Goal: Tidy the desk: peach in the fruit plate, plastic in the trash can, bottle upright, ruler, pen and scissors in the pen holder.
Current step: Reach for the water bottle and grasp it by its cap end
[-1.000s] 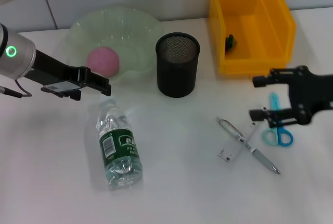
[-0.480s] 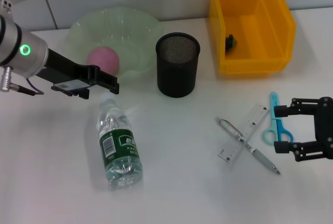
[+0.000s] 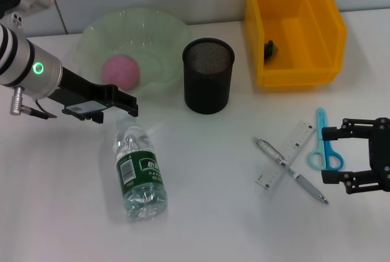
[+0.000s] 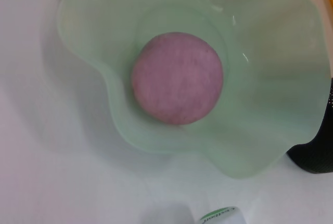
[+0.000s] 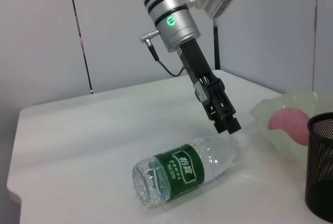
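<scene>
The pink peach (image 3: 120, 70) (image 4: 177, 77) lies in the pale green fruit plate (image 3: 159, 25) (image 4: 270, 109). A clear bottle (image 3: 139, 173) (image 5: 187, 169) with a green label lies on its side. My left gripper (image 3: 129, 106) (image 5: 230, 124) hovers open just above its cap end. The black mesh pen holder (image 3: 208, 82) stands empty. A pen (image 3: 308, 187) lies across a clear ruler (image 3: 301, 133). The blue scissors (image 3: 323, 146) lie right of them. My right gripper (image 3: 327, 156) is open, one finger on each side of the scissors' handles.
The yellow bin (image 3: 329, 15) stands at the back right with a small dark green scrap (image 3: 269, 47) inside. The pen holder (image 5: 320, 172) and the plate (image 5: 291, 109) also show at the edge of the right wrist view.
My right gripper moved level from beside the yellow bin and now straddles the scissors' handles. My left gripper moved slightly forward and right, from the plate's edge to over the bottle's cap.
</scene>
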